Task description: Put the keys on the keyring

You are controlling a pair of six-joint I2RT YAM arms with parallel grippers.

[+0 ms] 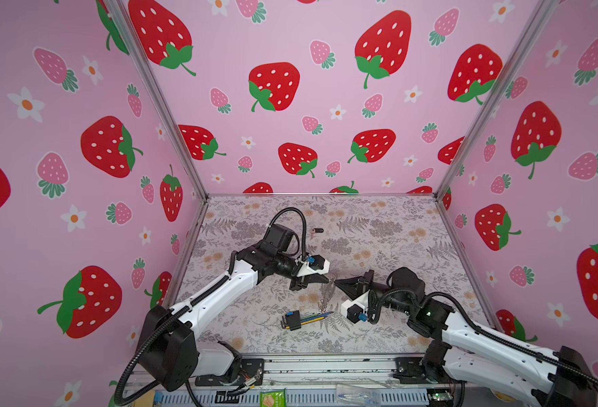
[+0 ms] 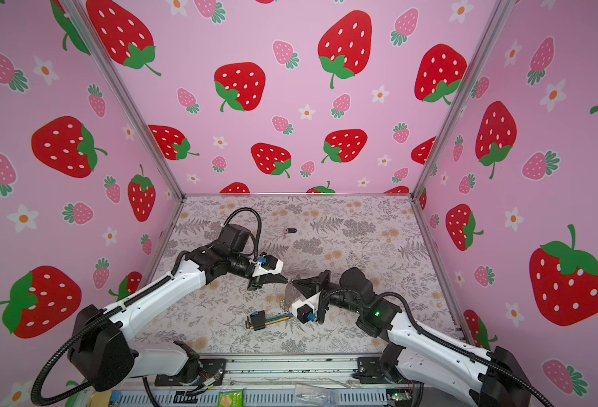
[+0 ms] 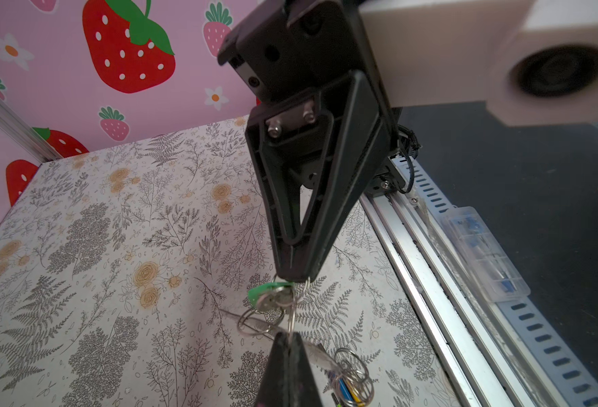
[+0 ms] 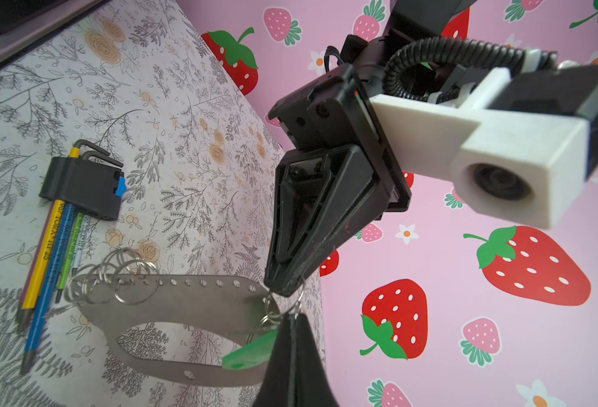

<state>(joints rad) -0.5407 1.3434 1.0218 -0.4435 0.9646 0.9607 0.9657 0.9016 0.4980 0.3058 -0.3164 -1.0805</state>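
The keyring [image 4: 184, 296], a flat grey-brown strap loop with holes and silvery rings, hangs above the table's middle in both top views [image 1: 326, 296] [image 2: 288, 296]. My left gripper [image 1: 327, 279] [image 3: 290, 334] and right gripper [image 1: 336, 282] [image 4: 292, 315] meet tip to tip over it. Both are shut on one thin silvery ring at the strap's upper end. The green-tagged key [image 3: 258, 294] [image 4: 251, 352] hangs at that ring against the right gripper's fingers; I cannot tell if its tag is pinched. The black-tagged key [image 1: 316, 231] [image 2: 291, 231] lies alone on the table farther back.
A bundle of coloured hex wrenches [image 1: 299, 319] [image 2: 265, 320] [image 4: 79, 183] in a black-and-blue holder lies on the floral table just in front of the hanging strap. Pink strawberry walls close three sides. A metal rail [image 3: 431, 282] runs along the front edge.
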